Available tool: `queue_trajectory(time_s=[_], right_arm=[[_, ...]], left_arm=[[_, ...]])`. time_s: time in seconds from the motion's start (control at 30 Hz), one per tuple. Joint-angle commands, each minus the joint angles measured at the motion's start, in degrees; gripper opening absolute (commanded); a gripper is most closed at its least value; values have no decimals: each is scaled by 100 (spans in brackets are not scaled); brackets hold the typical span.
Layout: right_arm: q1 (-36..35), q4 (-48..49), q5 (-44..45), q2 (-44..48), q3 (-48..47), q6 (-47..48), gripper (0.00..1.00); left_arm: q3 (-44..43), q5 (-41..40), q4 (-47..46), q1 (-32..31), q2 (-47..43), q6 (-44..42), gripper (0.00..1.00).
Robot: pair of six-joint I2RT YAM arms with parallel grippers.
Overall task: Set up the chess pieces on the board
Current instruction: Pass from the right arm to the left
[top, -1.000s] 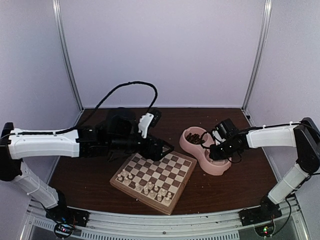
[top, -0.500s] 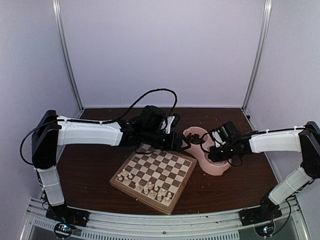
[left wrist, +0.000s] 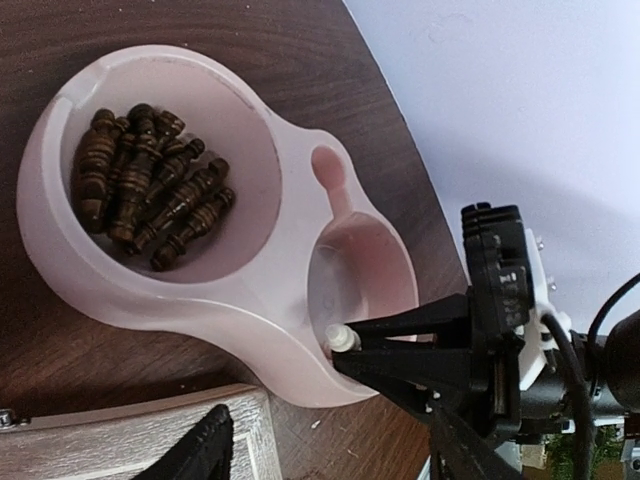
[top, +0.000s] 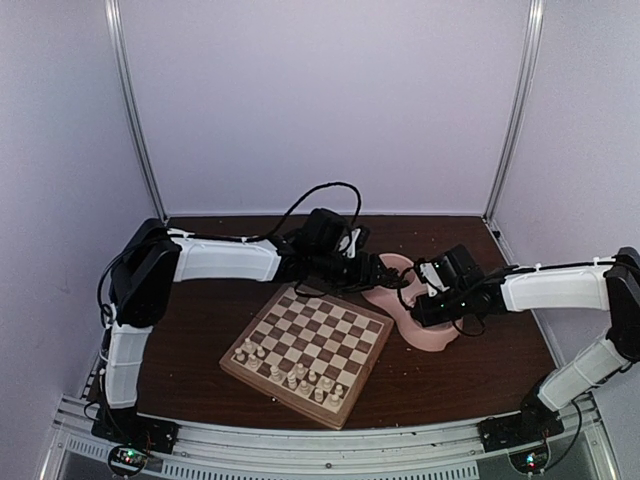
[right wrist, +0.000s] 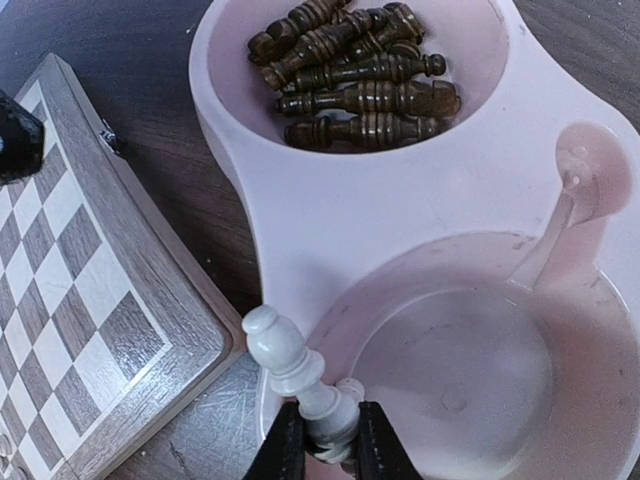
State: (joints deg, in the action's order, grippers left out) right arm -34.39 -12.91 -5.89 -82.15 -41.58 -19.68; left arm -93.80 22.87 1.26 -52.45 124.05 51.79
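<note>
The left arm [top: 225, 260] has swung right along the board's [top: 330, 335] far edge. The left gripper [top: 375, 272] now hangs at the pink bowl [right wrist: 330, 200], jaws spread with nothing between them. The right gripper [right wrist: 325, 440] has its jaws pinching a cream chess piece [right wrist: 295, 375] by the base. It sits tilted over the rim of the bowl's empty compartment, just beside the board's corner. Dark brown pieces [right wrist: 360, 60] lie heaped in the other compartment, and more cream chess pieces [top: 300, 378] stand on the board's near rows, on the bench [top: 200, 310].
</note>
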Motion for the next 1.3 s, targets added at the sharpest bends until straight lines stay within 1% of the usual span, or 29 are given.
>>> queue_trajectory(time_s=[0.0,0.17,0.3,0.7,0.8,0.9,1.17,1.27], right_arm=[[-127,213,212,231,87,111,15],[-185,210,297,226,55,164,15],[-272,227,342,226,30,233,14],[-614,123,789,172,-104,411,14],[-652,106,883,164,-128,430,14],[-656,97,907,179,-131,432,14],[-665,88,956,221,-122,430,14],[-663,94,971,250,-107,419,14]], left_arm=[[-285,286,-152,-3,253,383,68],[-287,427,-354,-2,454,771,68],[-417,590,-461,0,623,1009,66],[-637,792,-627,-51,940,1329,66],[-725,804,-641,-93,1020,1386,61],[-813,858,-719,-135,1116,1460,52],[-1061,826,-776,-239,1365,1653,50],[-1068,841,-840,-238,1409,1701,42]])
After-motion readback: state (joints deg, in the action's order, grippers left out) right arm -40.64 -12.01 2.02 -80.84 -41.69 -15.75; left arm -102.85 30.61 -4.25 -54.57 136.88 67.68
